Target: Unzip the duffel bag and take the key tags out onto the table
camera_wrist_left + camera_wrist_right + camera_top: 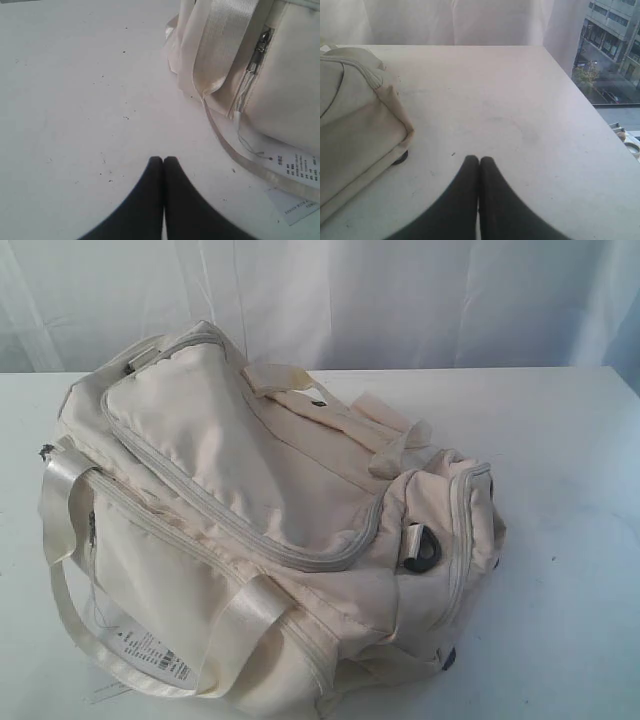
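Start: found duffel bag [270, 520] zipped on the table [570, 440], key tags presumably hidden inside; saw left gripper [163, 159] and right gripper [479, 158] closed, empty, flanking it, probably ahead of reaching the zipper pull [259, 49].

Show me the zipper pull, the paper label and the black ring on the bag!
zipper pull [257, 55]: left wrist view, on its metal tab.
paper label [300, 167]: left wrist view, on the printed part.
black ring [430, 556]: exterior view, on its curved side.
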You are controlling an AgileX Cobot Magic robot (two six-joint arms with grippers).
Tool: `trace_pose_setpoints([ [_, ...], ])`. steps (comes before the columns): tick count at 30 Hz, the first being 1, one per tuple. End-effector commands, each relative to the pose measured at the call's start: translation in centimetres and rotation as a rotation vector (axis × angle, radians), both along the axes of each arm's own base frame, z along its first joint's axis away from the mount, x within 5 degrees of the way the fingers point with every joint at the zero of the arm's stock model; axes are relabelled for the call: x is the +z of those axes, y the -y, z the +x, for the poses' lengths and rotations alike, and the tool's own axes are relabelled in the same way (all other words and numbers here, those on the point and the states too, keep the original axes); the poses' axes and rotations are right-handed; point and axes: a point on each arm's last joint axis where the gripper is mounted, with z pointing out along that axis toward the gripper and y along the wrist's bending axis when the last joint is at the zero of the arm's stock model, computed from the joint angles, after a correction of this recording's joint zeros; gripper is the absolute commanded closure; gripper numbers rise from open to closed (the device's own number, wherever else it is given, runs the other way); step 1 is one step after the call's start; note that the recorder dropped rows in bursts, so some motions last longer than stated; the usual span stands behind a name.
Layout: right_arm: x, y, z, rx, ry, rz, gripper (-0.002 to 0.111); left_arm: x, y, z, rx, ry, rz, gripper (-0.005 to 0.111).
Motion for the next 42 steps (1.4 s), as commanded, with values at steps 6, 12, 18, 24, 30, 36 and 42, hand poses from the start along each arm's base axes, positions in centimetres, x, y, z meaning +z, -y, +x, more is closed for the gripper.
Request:
trace_pose_setpoints([
  [6, -0.1, 0.0, 0.0, 0.001, 0.01, -0.003, 0.108, -0.1, 0.0, 0.0, 0.001, 0.0, -0.002, 0.107],
  [12, -0.1, 0.0, 0.0, 0.001, 0.01, -0.003, 0.108, -0.1, 0.0, 0.0, 0.001, 0.0, -0.002, 0.107],
  [18, -0.1, 0.0, 0.0, 0.001, 0.01, -0.003, 0.108, 0.5, 0.3, 0.1, 0.009, 0.052, -0.146, 0.107],
  [24, -0.1, 0.0, 0.0, 0.001, 0.01, -0.003, 0.108, 3.3, -0.6, 0.6, 0.158, 0.355, -0.545, 0.107],
  [30, 0.0, 0.0, 0.0, 0.001, 0.013, -0.003, 0.108, 4.0, -1.2, 0.5, 0.214, 0.446, -0.629, 0.107],
  [36, 0.9, -0.1, 0.1, -0.002, 0.107, 0.102, 0.108, 5.6, -0.9, 0.2, 0.153, 0.454, -0.481, 0.107],
  [42, 3.3, -0.1, 0.1, -0.003, 0.349, 0.36, 0.108, 9.4, -0.7, 0.0, 0.115, 0.494, -0.374, 0.107],
])
